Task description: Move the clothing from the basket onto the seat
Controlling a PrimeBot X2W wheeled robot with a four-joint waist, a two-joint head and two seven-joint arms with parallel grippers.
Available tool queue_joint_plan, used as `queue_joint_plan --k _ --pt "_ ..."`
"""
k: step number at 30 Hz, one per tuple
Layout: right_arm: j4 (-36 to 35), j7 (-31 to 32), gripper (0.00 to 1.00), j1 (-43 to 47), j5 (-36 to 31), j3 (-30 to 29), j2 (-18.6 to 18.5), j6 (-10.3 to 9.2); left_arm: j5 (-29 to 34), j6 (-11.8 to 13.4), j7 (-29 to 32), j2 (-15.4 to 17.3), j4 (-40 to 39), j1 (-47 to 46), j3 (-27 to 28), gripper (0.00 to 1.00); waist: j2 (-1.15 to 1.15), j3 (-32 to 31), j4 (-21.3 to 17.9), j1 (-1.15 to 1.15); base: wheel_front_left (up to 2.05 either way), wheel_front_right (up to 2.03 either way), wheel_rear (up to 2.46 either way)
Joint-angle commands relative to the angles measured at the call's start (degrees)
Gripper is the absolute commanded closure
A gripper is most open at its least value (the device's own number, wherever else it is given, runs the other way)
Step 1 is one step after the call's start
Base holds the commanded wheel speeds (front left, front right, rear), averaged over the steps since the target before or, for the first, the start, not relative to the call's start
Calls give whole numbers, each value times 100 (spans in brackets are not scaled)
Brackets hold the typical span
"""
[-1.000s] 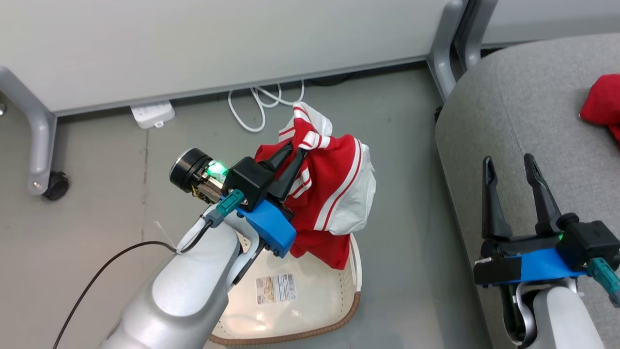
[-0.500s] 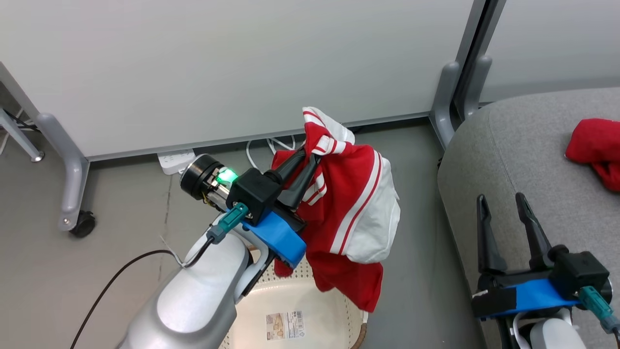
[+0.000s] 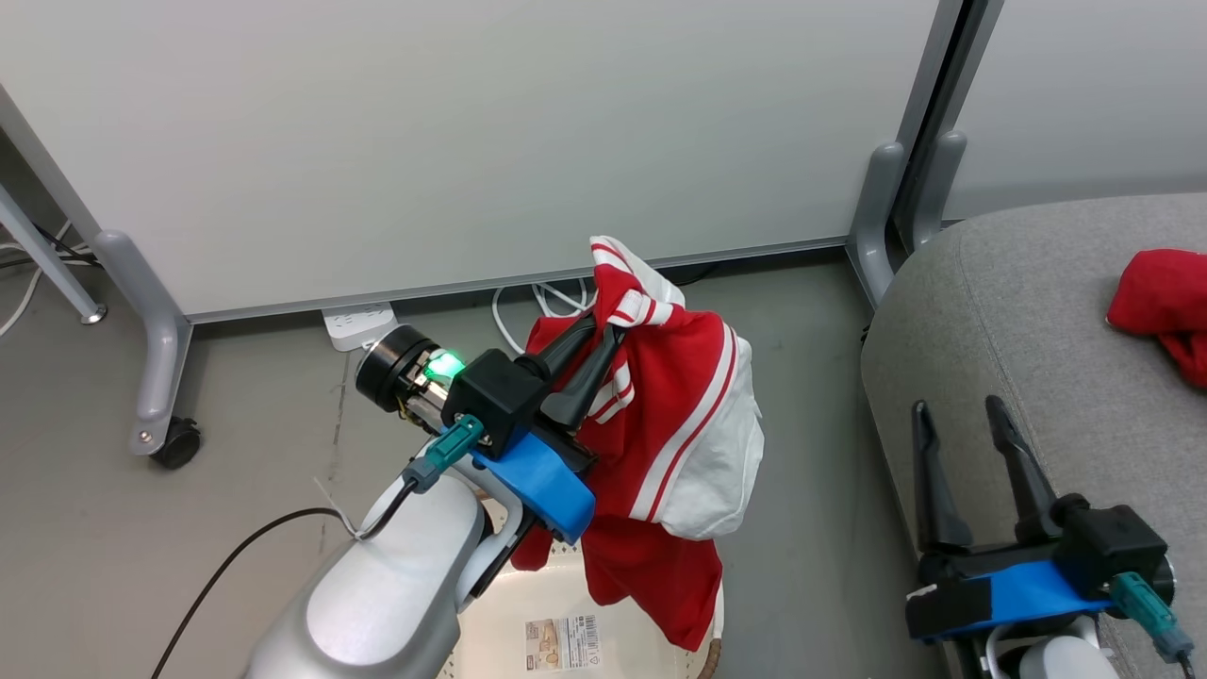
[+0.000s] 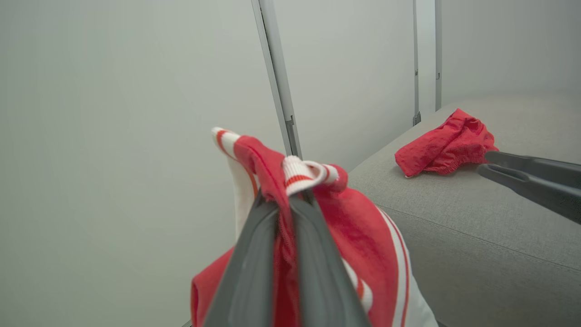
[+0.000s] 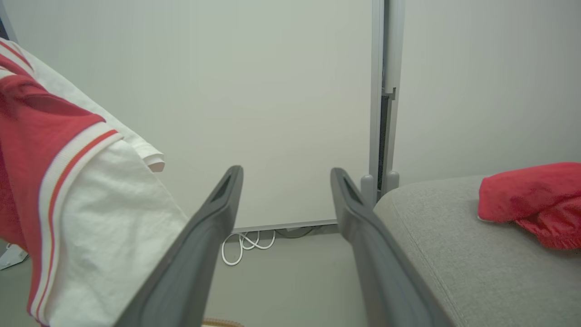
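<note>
**Grey floor [image 3: 236,405] and white partition panels [image 3: 471,141]: striped garment [image 3: 698,424] held over the basket [image 3: 632,651]**

The panels stand on grey metal legs, and one leg carries a black caster [image 3: 176,443]. A white power strip [image 3: 356,323] and a looped white cable [image 3: 528,306] lie on the floor at their foot.

The left forearm [image 3: 396,604] rises from the bottom edge of the head view. Its wrist angles up and to the right, with a green light glowing on it. The left claw [image 3: 603,330] is clamped tight on a bunched fold of the striped garment, with cloth pinched between its fingers. The rest of the fabric drapes down, and its lowest hem hangs over the basket's right rim. The basket sits on the floor, with a printed label [image 3: 563,641] on its bottom.

The right claw [image 3: 955,404] hangs at the left edge of the seat [image 3: 1018,311]. Its fingers are spread wide, hold nothing and point up the view. The plain red garment [image 3: 1165,302] lies crumpled on the seat, well apart from both claws.
</note>
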Motion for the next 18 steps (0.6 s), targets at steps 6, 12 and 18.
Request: queue_joint_plan --k 6,12,18 --pt "-21 -4 0 -86 52 403 5 -4 -38 48 -18 40 20 12 3 100 0 33 4 0 0 0 0" --pt "-57 -4 0 -325 44 1037 4 -4 -40 72 -18 46 21 -60 -6 100 0 105 -7 0 0 0 0" --pt "35 -4 0 -634 62 1630 -76 -4 -33 76 -19 20 7 -129 -31 100 0 189 16 0 0 0 0"
